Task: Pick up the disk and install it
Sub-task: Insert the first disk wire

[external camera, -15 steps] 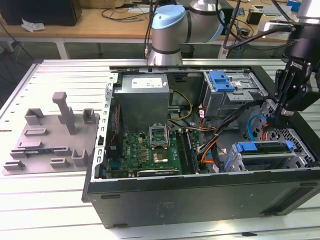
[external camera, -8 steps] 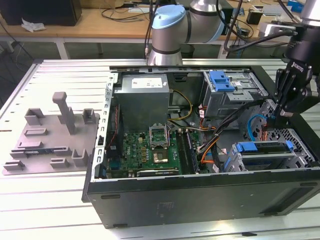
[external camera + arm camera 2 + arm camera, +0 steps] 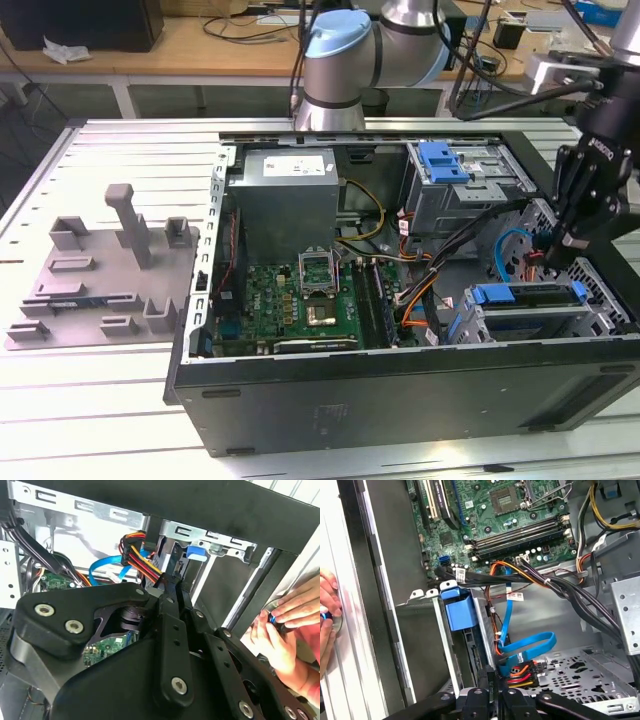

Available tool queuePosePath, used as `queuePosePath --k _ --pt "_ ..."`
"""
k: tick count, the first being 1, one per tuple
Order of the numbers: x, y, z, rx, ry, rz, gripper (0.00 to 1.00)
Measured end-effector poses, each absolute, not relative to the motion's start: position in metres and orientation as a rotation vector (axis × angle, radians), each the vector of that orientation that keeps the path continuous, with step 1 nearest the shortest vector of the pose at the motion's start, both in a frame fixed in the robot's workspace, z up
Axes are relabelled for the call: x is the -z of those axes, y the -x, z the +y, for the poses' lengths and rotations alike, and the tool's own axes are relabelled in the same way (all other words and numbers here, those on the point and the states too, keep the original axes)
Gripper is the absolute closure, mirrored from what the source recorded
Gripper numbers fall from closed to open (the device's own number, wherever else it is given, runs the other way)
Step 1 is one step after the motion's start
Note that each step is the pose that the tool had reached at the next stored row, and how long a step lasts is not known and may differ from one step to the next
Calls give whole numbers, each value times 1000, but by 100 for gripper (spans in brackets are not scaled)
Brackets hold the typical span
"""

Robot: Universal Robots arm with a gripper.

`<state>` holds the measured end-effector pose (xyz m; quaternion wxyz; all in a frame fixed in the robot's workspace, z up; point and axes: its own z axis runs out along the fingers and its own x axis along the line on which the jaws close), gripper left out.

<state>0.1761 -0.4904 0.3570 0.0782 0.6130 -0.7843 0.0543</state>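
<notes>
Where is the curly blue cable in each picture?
Exterior view: the blue cable loops inside the computer case, toward the exterior view's right.
Second wrist view: the cable curves beside the red and yellow wires.
First wrist view: it loops beside those same wires.
Shared landmark: the green circuit board.

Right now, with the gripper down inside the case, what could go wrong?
Two risks, as I judge it. The gripper sits right beside the blue cable and the power wires; a move could snag them or tug a plug loose. A person's hand is just outside the case wall, close by, and a sideways swing might strike it.
</notes>
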Motion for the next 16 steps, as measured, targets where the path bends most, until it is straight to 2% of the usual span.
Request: queuePosePath --k 16 --pt "-363 -166 -500 -180 -2057 -2186 83"
